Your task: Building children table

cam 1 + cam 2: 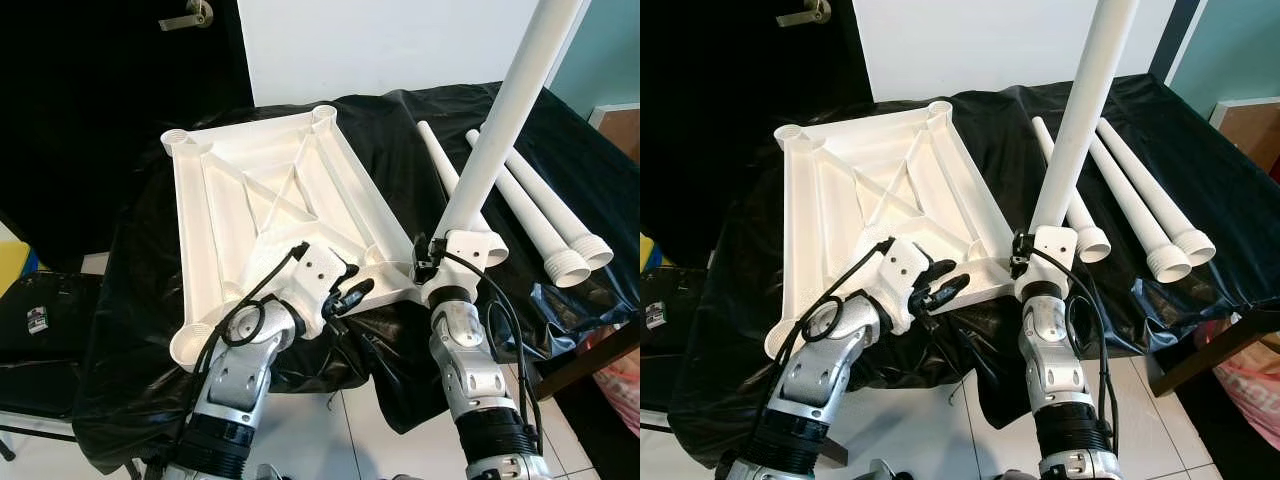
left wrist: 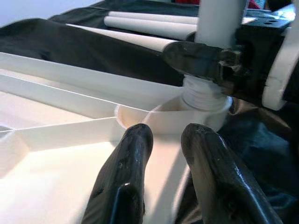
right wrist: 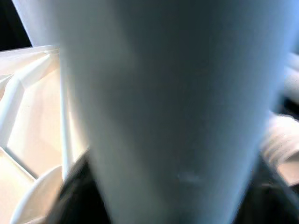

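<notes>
Our left gripper (image 1: 352, 296) rests unclenched on the upturned white tabletop's (image 1: 240, 180) near edge, steadying it. Our right gripper (image 2: 205, 60) clasps an upright table leg (image 1: 500, 120), threaded end in the near right corner socket (image 2: 187, 116). Next we likely twist it tight; three legs (image 1: 540, 215) wait right.

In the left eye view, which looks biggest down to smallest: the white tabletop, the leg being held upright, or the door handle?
1. Tabletop, the largest.
2. Held leg, gripped by the right pincer; it reaches toward the camera, so its size may be overstated.
3. Door handle, far smaller.
</notes>
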Motion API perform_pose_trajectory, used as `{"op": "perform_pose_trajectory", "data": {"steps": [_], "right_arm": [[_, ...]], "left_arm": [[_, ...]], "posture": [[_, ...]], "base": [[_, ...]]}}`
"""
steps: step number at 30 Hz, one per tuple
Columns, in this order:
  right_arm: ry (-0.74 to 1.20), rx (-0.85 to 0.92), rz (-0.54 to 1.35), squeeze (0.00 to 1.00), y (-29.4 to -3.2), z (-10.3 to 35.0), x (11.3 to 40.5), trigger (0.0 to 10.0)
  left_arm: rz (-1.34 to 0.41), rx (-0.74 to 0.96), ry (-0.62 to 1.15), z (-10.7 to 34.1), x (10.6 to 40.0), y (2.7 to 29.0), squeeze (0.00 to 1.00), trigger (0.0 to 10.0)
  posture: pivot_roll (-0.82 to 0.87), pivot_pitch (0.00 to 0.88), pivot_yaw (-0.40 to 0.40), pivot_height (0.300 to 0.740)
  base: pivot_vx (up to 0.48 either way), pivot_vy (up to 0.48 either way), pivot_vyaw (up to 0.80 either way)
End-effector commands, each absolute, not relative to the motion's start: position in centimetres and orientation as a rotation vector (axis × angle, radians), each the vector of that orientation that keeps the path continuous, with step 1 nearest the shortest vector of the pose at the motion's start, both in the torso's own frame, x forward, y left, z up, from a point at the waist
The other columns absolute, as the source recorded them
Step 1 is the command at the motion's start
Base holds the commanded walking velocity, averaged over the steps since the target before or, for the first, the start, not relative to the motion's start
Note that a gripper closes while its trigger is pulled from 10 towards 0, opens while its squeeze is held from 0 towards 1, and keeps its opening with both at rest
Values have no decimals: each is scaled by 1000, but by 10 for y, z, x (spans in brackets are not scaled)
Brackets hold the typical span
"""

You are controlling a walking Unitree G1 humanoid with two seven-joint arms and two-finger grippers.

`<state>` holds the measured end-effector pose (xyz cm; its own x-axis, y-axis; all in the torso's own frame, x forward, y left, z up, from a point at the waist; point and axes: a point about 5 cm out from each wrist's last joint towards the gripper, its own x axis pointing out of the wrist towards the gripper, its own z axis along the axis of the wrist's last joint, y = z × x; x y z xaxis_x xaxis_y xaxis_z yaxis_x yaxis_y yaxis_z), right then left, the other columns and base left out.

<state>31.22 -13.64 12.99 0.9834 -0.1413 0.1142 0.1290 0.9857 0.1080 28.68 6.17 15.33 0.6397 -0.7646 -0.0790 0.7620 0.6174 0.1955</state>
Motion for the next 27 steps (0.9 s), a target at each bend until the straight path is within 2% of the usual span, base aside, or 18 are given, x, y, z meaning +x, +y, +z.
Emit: {"op": "perform_pose_trajectory", "data": {"steps": [1,9,13,14,18,24,27], "right_arm": [[-54,110,-149,1000,-140,115,309,10000],[-109,91,-72,1000,-144,123,307,10000],[-138,80,68,965,-153,129,305,10000],[-144,78,102,0,-155,130,305,10000],[-156,64,150,0,-158,133,306,10000],[-166,-44,403,0,-165,145,324,10000],[-153,-63,451,0,-165,146,329,10000]], "left_arm": [[-707,239,-37,154,294,70,0,10000],[-705,248,-71,157,295,70,0,10000],[-730,233,-66,157,294,66,0,10000],[-744,227,-59,157,293,64,0,10000],[-763,229,-55,156,292,63,0,10000],[-855,193,-23,152,286,55,0,10000],[-876,191,-14,152,285,53,0,10000]], "posture": [[-60,48,14,740],[-68,56,13,740],[-70,54,11,740],[-70,56,11,740],[-70,56,11,740],[-61,49,24,740],[-59,49,26,740]], "base": [[0,0,0],[0,0,0],[0,0,0],[0,0,0],[0,0,0],[0,0,0],[0,0,0]]}}
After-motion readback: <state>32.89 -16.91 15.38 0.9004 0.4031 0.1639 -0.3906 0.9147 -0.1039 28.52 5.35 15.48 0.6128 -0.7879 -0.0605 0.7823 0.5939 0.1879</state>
